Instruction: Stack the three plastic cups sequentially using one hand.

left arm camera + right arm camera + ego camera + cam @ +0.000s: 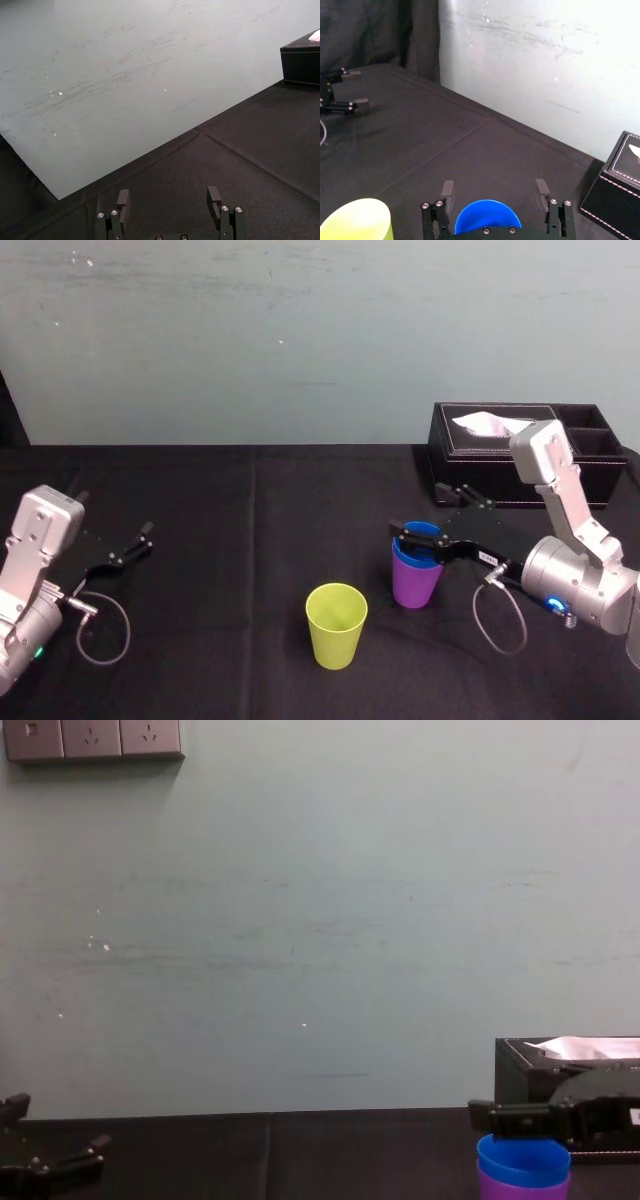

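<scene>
Two cups nest: the blue cup [418, 538] sits in the purple cup [415, 585] at the tabletop's [230, 540] 3 o'clock; the yellow-green cup [335, 625] stands at their 8 o'clock; the right gripper [495, 192] straddles the blue rim, jaws spread, holding nothing; the left gripper [169, 197] rests at 9 o'clock, jaws apart.

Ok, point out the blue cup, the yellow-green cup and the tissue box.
blue cup [522, 1161]: chest view, on its outer wall just below the rim.
yellow-green cup [335, 640]: head view, on its front wall.
tissue box [480, 468]: head view, on its front face.
</scene>
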